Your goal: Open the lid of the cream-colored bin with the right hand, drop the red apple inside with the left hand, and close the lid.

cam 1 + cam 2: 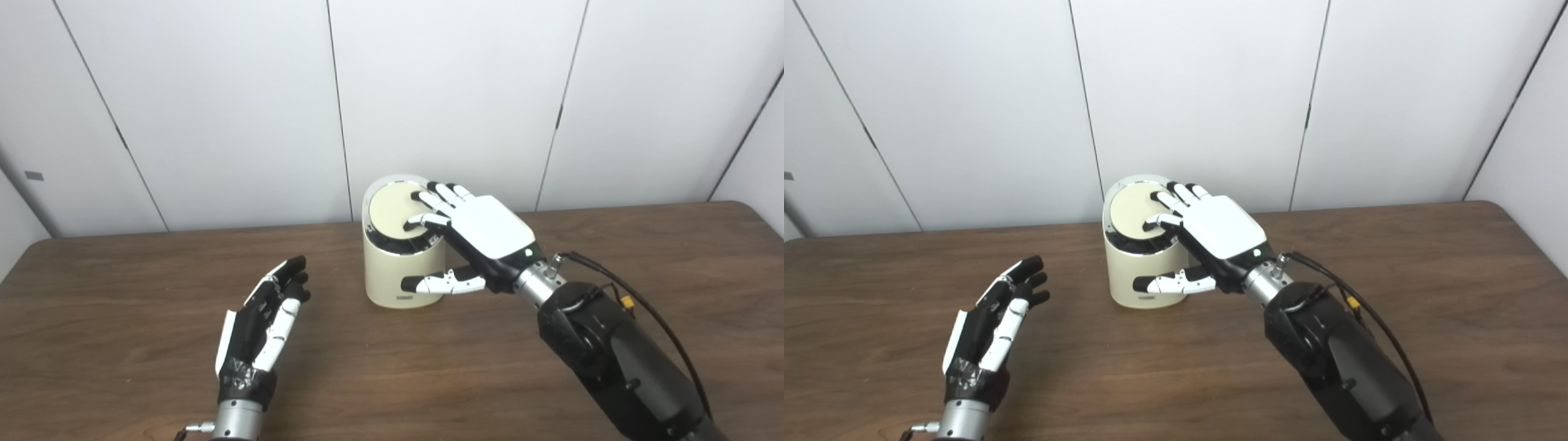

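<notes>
The bin [401,269] stands upright on the worktop [122,343], near the middle of the far edge. Its lid [395,214] sits on top, tilted, with a glossy black band visible along its near rim; whether it is fully seated cannot be told.

The right hand [474,236] lies palm down over the right part of the bin. Its fingers [438,199] are spread and rest on the lid surface. Its thumb [444,283] extends leftward across the front wall of the bin, at or just off the wall. The hand is not clamped on anything; fingers and thumb stand apart.

The left hand [263,318] is over the worktop, to the left of the bin and nearer the front edge, apart from the bin. Its fingers are apart and slightly curled, pointing toward the far edge. It holds nothing.

The apple does not appear in either view.
</notes>
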`<state>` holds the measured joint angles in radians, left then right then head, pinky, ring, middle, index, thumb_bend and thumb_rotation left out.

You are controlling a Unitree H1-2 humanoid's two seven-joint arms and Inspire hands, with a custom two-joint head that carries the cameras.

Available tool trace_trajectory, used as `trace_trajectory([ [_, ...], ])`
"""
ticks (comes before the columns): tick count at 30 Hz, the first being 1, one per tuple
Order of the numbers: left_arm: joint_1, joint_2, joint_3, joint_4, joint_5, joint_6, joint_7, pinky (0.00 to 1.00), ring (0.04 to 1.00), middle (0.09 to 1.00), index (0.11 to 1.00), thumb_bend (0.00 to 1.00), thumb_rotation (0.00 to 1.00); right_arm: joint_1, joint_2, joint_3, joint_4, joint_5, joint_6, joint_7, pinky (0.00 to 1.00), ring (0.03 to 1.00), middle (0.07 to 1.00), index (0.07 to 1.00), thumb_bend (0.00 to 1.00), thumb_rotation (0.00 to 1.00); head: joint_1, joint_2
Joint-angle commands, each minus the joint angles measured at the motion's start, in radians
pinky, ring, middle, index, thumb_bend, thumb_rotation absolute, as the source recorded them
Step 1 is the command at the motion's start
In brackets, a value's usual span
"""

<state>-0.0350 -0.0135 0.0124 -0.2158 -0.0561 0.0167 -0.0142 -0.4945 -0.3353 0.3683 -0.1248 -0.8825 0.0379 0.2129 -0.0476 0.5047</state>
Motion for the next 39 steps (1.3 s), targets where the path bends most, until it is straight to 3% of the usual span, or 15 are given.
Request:
trace_trajectory([
  [1, -0.024, -0.008, -0.004, -0.032, -0.002, -0.018, 0.002, 0.81, 0.86, 0.863, 0.819, 0.51, 0.57, -0.018, 0.003, -0.045, -0.065, 0.035, 0.012, -0.002, 0.98, 0.997, 0.951, 0.841, 0.51, 0.96, 0.0, 0.0],
  [4, -0.024, -0.009, -0.003, -0.034, -0.001, -0.017, 0.004, 0.81, 0.859, 0.861, 0.821, 0.5, 0.56, 0.016, 0.008, -0.106, -0.117, 0.084, 0.041, 0.007, 0.98, 1.0, 0.954, 0.885, 0.49, 0.95, 0.005, -0.004],
  [8, -0.025, -0.006, 0.001, -0.036, -0.009, -0.014, 0.0, 0.81, 0.859, 0.865, 0.83, 0.5, 0.56, 0.079, 0.006, -0.171, -0.16, 0.149, 0.045, 0.004, 0.91, 0.989, 0.965, 0.94, 0.48, 0.95, 0.003, -0.004],
  [15, -0.011, 0.007, 0.005, -0.068, 0.018, 0.032, 0.007, 0.81, 0.849, 0.853, 0.835, 0.48, 0.59, 0.213, 0.014, -0.247, -0.214, 0.206, 0.085, 0.001, 0.85, 0.959, 0.941, 0.92, 0.48, 0.96, 0.001, 0.006],
  [19, 0.027, 0.044, 0.019, -0.103, 0.02, 0.062, -0.003, 0.81, 0.844, 0.85, 0.845, 0.47, 0.59, 0.298, 0.028, -0.285, -0.235, 0.251, 0.111, -0.005, 0.86, 0.958, 0.945, 0.922, 0.48, 0.98, -0.002, 0.013],
  [26, 0.155, 0.119, 0.057, -0.141, -0.004, 0.052, -0.034, 0.82, 0.85, 0.863, 0.87, 0.49, 0.57, 0.42, 0.078, -0.34, -0.235, 0.365, 0.098, -0.055, 0.86, 0.92, 0.935, 0.911, 0.46, 0.97, -0.015, 0.027],
  [31, 0.243, 0.117, 0.059, -0.141, 0.001, 0.018, -0.033, 0.84, 0.856, 0.871, 0.879, 0.46, 0.57, 0.483, 0.172, -0.368, -0.244, 0.475, 0.099, -0.101, 0.81, 0.877, 0.906, 0.902, 0.48, 0.99, -0.041, 0.039],
  [36, 0.301, 0.089, 0.051, -0.108, 0.045, -0.052, -0.002, 0.82, 0.852, 0.865, 0.862, 0.43, 0.56, 0.544, 0.235, -0.355, -0.225, 0.499, 0.022, -0.161, 0.84, 0.879, 0.89, 0.89, 0.45, 1.0, -0.035, 0.051],
  [39, 0.331, 0.072, 0.043, -0.077, 0.033, -0.121, 0.007, 0.83, 0.85, 0.862, 0.856, 0.42, 0.55, 0.58, 0.261, -0.361, -0.204, 0.548, -0.026, -0.187, 0.77, 0.878, 0.897, 0.889, 0.46, 1.0, -0.03, 0.058],
])
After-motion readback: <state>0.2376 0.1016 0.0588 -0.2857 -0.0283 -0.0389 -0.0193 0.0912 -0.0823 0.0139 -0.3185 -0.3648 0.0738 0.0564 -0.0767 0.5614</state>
